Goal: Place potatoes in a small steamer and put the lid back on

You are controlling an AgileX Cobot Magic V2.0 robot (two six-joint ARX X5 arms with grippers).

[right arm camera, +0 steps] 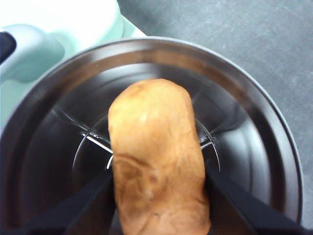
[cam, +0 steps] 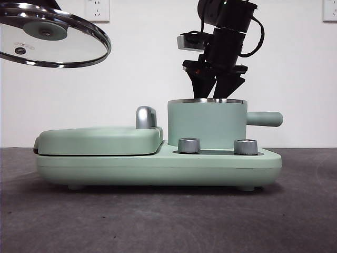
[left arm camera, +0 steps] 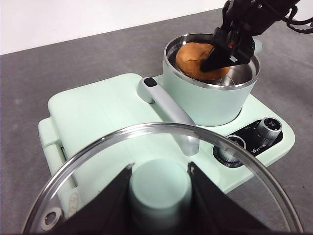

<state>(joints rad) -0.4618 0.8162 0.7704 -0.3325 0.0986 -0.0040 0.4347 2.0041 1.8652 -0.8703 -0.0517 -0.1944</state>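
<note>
Grey table [cam: 295, 211], white wall [cam: 142, 63] | right claw [left arm camera: 222, 51] clamps potato [right arm camera: 156, 161] inside steamer [cam: 208, 124] | left claw [left arm camera: 159, 191] clamps lid [cam: 52, 34]

There are one potato [left arm camera: 195, 59], one pot [cam: 207, 124], one glass lid [cam: 52, 37], two knobs [cam: 189, 145] and two grippers [cam: 215, 79].

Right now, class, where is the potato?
The potato is inside the small steamer, clamped between the right gripper's jaws; the front view hides it behind the pot wall.
</note>
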